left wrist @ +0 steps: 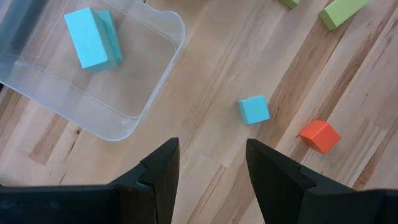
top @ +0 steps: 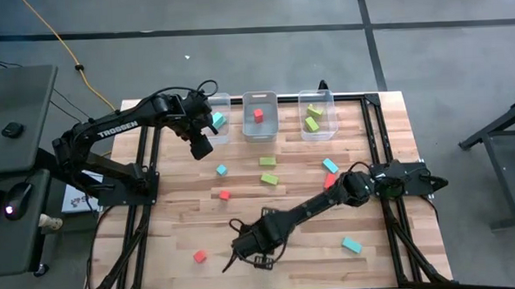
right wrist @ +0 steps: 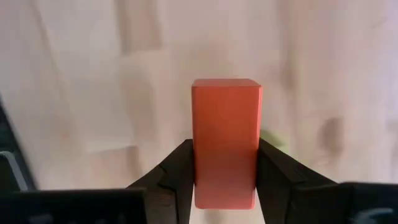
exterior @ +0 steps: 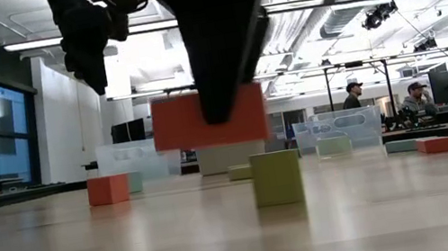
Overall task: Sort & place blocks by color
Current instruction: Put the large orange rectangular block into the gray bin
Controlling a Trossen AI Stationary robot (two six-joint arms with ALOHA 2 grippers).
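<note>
Right gripper (right wrist: 225, 180): your fingers are clamped on a red bar (right wrist: 225, 140), lifted off the table (top: 183, 226) near its front edge, left of centre.
Left gripper (left wrist: 208, 174): jaws apart, empty, hovering beside the far-left bin (left wrist: 134, 93) holding blue blocks (left wrist: 93, 38).

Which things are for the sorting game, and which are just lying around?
For the job:
blocks
red bar in the right gripper
three bins

Just lying about:
yellow cable
mouse
</note>
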